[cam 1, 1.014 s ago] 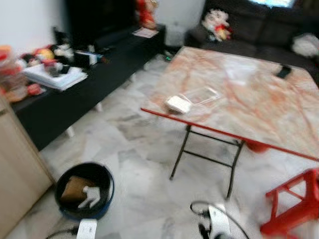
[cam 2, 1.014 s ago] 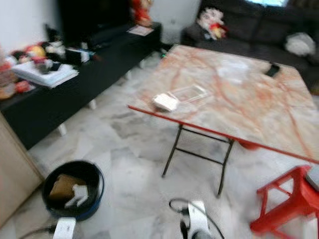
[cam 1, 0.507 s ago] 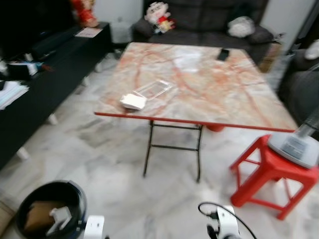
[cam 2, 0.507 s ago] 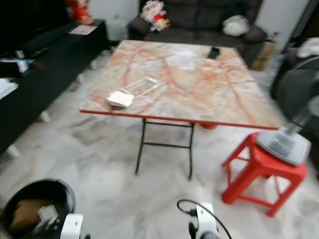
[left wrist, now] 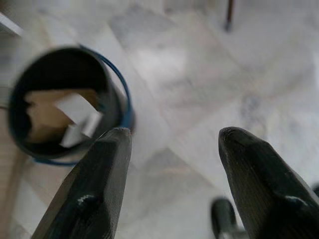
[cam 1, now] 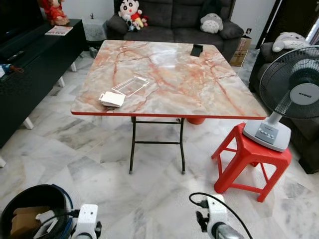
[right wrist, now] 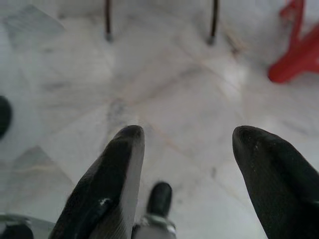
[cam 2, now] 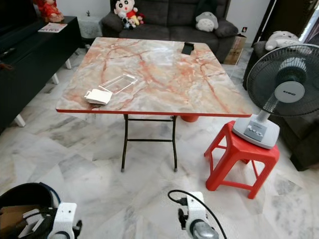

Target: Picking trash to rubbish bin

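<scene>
A round black rubbish bin (cam 1: 56, 193) with a blue rim stands on the floor at the lower left. It holds a brown cardboard piece (left wrist: 45, 107) and white scraps (left wrist: 77, 115). On the marble-patterned folding table (cam 1: 199, 94), near its front left corner, lie a crumpled white packet (cam 1: 112, 98) and a clear plastic tray (cam 1: 130, 85). My left gripper (left wrist: 174, 134) hangs open and empty over the floor beside the bin. The right gripper (right wrist: 188, 132) is open and empty too, low above the floor tiles in front of the table legs.
A black phone (cam 1: 196, 50) lies at the table's far edge. A standing fan (cam 1: 291, 94) sits on a red stool (cam 1: 249, 162) right of the table. A dark sofa (cam 1: 174, 20) with plush toys is behind, a black cabinet (cam 1: 30, 64) on the left.
The camera has swung to the right: table now centred, fan and stool in view, bin at the lower left corner. Blur has gone. Nothing on the table moved.
</scene>
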Tool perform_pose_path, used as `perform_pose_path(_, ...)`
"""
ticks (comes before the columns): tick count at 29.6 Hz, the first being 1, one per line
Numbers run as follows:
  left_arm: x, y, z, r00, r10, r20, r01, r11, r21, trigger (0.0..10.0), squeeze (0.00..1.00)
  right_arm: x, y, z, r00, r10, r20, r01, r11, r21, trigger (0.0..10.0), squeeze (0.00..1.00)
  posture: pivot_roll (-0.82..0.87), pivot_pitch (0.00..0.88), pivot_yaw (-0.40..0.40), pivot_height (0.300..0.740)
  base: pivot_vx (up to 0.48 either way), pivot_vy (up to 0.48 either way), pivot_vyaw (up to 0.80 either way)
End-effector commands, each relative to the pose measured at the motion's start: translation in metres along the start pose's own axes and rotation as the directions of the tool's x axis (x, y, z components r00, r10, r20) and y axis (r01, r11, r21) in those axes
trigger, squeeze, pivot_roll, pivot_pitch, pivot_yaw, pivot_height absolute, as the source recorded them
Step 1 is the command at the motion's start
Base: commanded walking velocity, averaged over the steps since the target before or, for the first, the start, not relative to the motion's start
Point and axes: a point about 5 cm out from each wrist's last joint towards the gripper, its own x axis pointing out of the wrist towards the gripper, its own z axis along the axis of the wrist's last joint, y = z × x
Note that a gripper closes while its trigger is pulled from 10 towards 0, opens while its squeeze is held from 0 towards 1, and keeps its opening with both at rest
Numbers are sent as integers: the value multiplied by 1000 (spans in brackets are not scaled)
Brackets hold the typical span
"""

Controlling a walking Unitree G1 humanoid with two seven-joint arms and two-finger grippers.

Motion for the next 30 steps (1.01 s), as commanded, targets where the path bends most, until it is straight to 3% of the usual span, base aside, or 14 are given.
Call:
perform_pose_path(1, 4, 2, 18, 997, 22, 77, -21, 1000, -16, 10000, 0, 3, -2, 23, 996, 1, 85, 0, 1000, -4, 10000, 0, 54, 0, -58, 740, 0, 0, 0)
perform_pose_path(4, 8, 3, 61, 960, 44, 278, -35, 999, -36, 10000, 0, 6, 9, 75, 956, 70, 285, -63, 997, -34, 10000, 0, 49, 0, -55, 740, 0, 0, 0)
perform_pose_path(5, 8, 3, 61, 960, 44, 278, -35, 999, -36, 10000, 0, 6, 9, 75, 956, 70, 285, -63, 997, -34, 10000, 0, 49, 0, -55, 740, 0, 0, 0)
perform_pose_path(8, 5, 1, 103, 882, 62, 468, -37, 997, -64, 10000, 0, 1, 18, 122, 883, 116, 455, -101, 993, -57, 10000, 0, 51, 0, -58, 740, 0, 0, 0)
perform_pose_path(14, 2, 0, 119, 841, 74, 537, -33, 996, -85, 10000, 0, -2, 22, 139, 846, 127, 518, -112, 992, -61, 10000, 0, 51, 0, -58, 740, 0, 0, 0)
perform_pose_path(16, -4, 0, 151, 767, 98, 634, -37, 993, -109, 10000, 0, -11, 33, 174, 759, 154, 632, -140, 987, -73, 10000, 0, 50, 0, -59, 740, 0, 0, 0)
perform_pose_path(17, -4, 0, 151, 767, 98, 634, -37, 993, -109, 10000, 0, -11, 33, 174, 759, 154, 632, -140, 987, -73, 10000, 0, 50, 0, -59, 740, 0, 0, 0)
perform_pose_path(19, -13, -1, 184, 679, 116, 725, -27, 991, -134, 10000, 0, -23, 44, 207, 664, 175, 727, -166, 983, -84, 10000, 0, 44, 0, -56, 740, 0, 0, 0)
perform_pose_path(20, -13, -1, 184, 679, 116, 725, -27, 991, -134, 10000, 0, -23, 44, 207, 664, 175, 727, -166, 983, -84, 10000, 0, 44, 0, -56, 740, 0, 0, 0)
perform_pose_path(23, -23, -4, 215, 593, 107, 798, -6, 992, -129, 10000, 0, -34, 56, 232, 588, 190, 786, -168, 980, -111, 10000, 0, 42, 0, -52, 740, 0, 0, 0)
perform_pose_path(30, -32, -6, 237, 537, 92, 838, 18, 993, -120, 10000, 0, -45, 62, 251, 521, 196, 831, -188, 976, -112, 10000, 0, 40, 0, -50, 740, 38, 0, 0)
